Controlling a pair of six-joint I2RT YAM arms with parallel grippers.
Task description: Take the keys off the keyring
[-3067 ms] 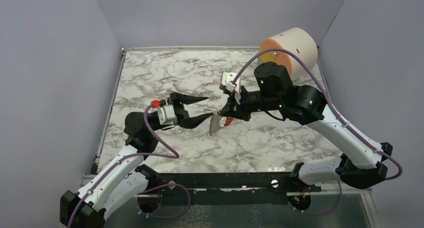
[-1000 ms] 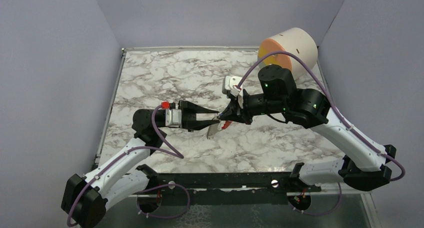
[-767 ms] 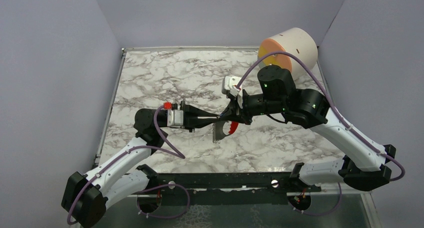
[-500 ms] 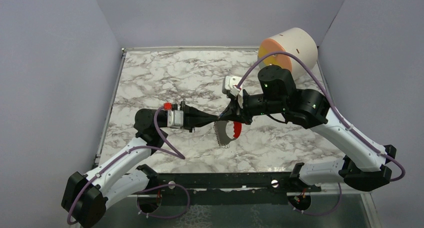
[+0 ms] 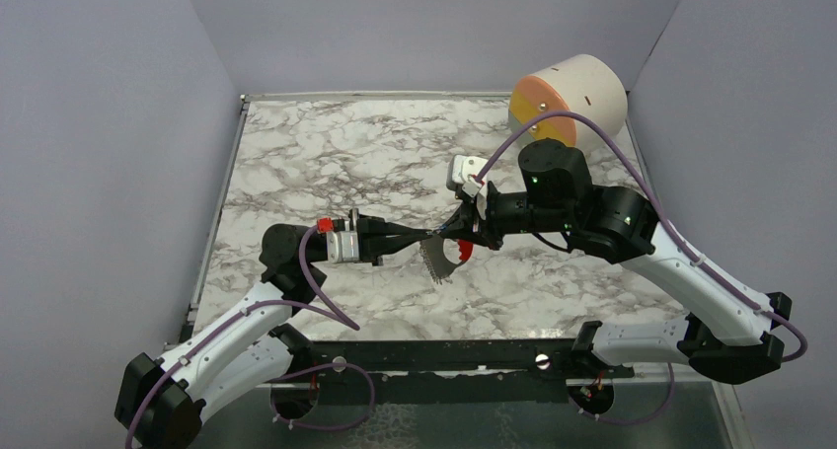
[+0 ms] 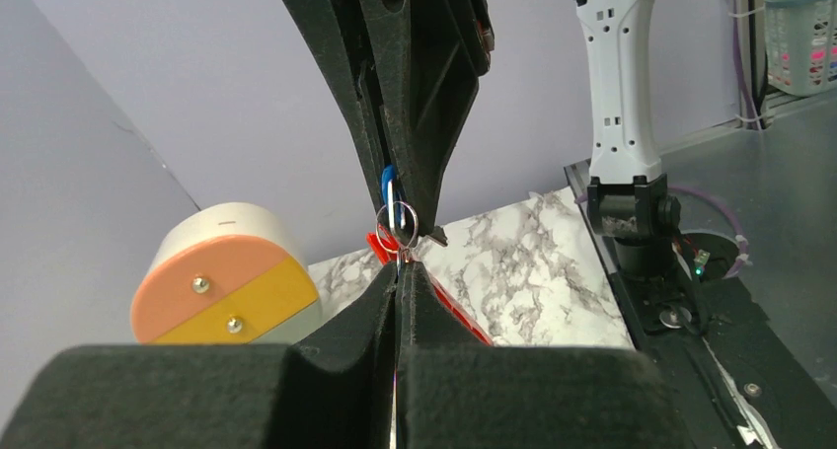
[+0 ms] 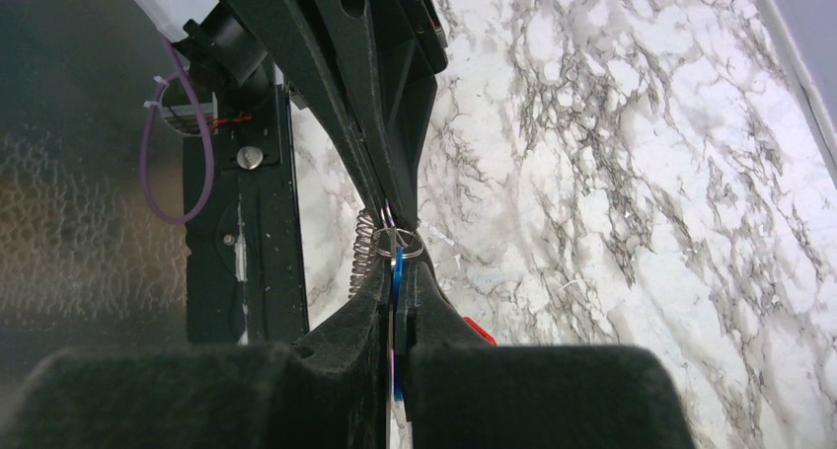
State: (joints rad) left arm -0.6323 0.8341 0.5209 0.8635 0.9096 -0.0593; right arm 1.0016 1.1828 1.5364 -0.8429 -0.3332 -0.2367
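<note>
On my overhead feed the left arm comes up from the near left corner and reaches to the middle of the table [image 5: 326, 153]. The left gripper [image 6: 398, 283] has its fingers pressed together. Through its wrist camera I see a thin sliver pinched between them, right under the keyring's small metal loop [image 6: 400, 218]. The loop stands upright just off those fingertips.

The keyring [image 5: 435, 262] is held in the air above the marble, between the two grippers. Its grey coiled strap hangs down from where they meet, and its red piece [image 5: 462, 251] sits just to the right of the strap. I cannot tell whether the strap's low end touches the table.

The key [image 6: 389, 185] is in the loop, its blue head just beyond it. The right gripper [image 7: 396, 271] pinches that blue head flat between its closed fingers, tip to tip with the left gripper. The right arm sweeps in from the near right corner.

A cylinder [image 5: 577, 96] with an orange and yellow face lies at the far right corner, well apart from both grippers.
</note>
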